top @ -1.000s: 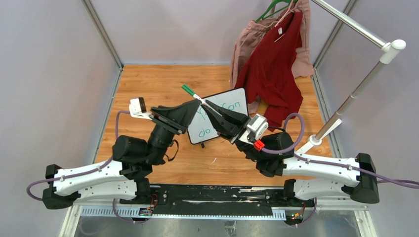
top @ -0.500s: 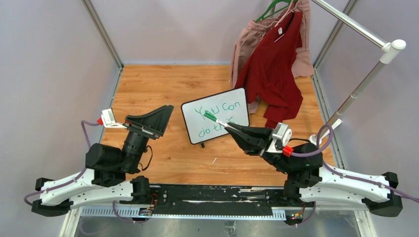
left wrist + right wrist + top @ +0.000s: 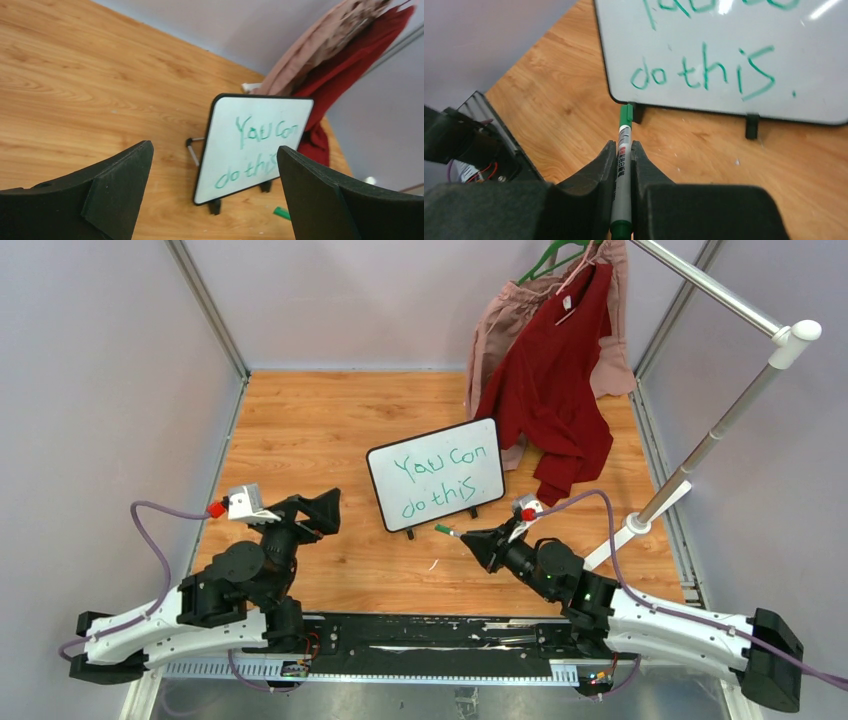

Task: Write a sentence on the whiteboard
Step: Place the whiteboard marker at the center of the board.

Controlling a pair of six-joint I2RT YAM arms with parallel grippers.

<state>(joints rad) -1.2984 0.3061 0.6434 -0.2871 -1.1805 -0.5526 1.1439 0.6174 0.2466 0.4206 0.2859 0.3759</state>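
Wooden table (image 3: 300,420) enclosed by pale walls, with two arms bolted at its near edge. Metal garment rack (image 3: 720,430) at the far right carries a red garment (image 3: 550,390) and a pink garment (image 3: 495,330), both hanging down to the table's far right corner. Left arm (image 3: 200,600) and right arm (image 3: 650,615) each reach in from their own side toward the middle. The whiteboard (image 3: 440,483) stands tilted back on its small black feet a little right of the table's centre, just in front of the red garment and apart from both arms. The sentence (image 3: 425,465) is written on it in green, in two lines: "You can" above and "do this" below. Left fingers (image 3: 120,190) are spread wide and hold nothing; they hover left of the whiteboard, well apart from it, and the wrist view looks at the lettering between them. Right fingers (image 3: 594,185) are pinched on the barrel of a green marker (image 3: 623,165), low over the table in front of the whiteboard. The marker's green end points toward the board's lower edge and lies near its left foot, not touching the writing surface.
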